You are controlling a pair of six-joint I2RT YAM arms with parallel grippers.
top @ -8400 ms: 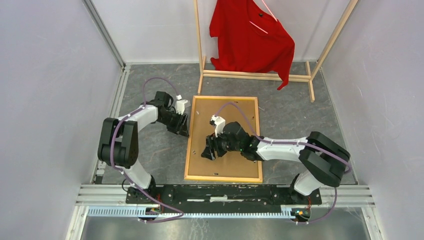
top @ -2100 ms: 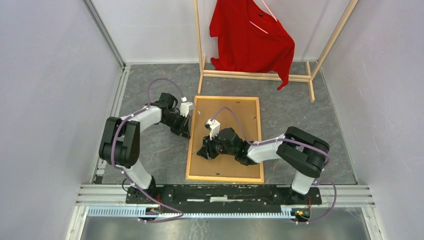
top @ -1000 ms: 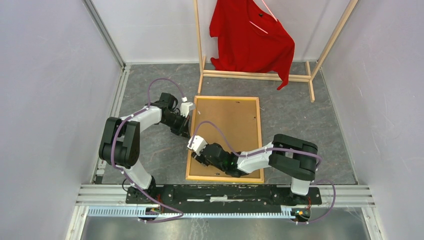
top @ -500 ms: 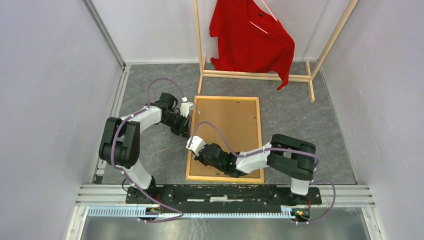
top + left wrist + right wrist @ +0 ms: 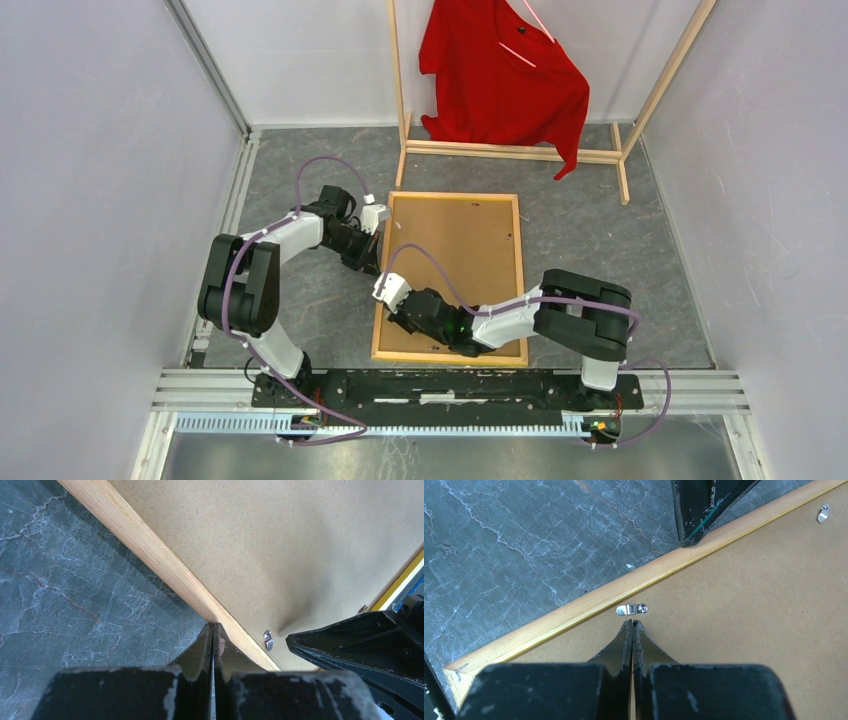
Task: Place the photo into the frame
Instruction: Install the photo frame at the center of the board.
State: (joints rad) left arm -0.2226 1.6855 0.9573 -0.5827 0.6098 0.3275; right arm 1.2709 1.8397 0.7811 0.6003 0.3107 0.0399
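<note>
Count: one frame (image 5: 450,196), back up on the grey table (image 5: 600,230), one brown backing board (image 5: 460,240) inside it.
Right gripper (image 5: 632,623): fingers pressed together, holding nothing, tips just short of a metal turn clip (image 5: 632,609).
Left gripper (image 5: 213,626): pressed together, tips at the frame's left wooden rail.
Wrist views: the clips, two on the right, two on the left.
Top view only: one clothes rack (image 5: 520,152), one red shirt (image 5: 500,80).

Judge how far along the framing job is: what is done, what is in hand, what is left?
Done: the frame lies face down with the backing board seated in it; the photo is hidden, presumably underneath. In hand: the shut right gripper points at a metal clip by the left rail, where the shut left gripper rests. Left: probably securing the clips, including the farther clip.
</note>
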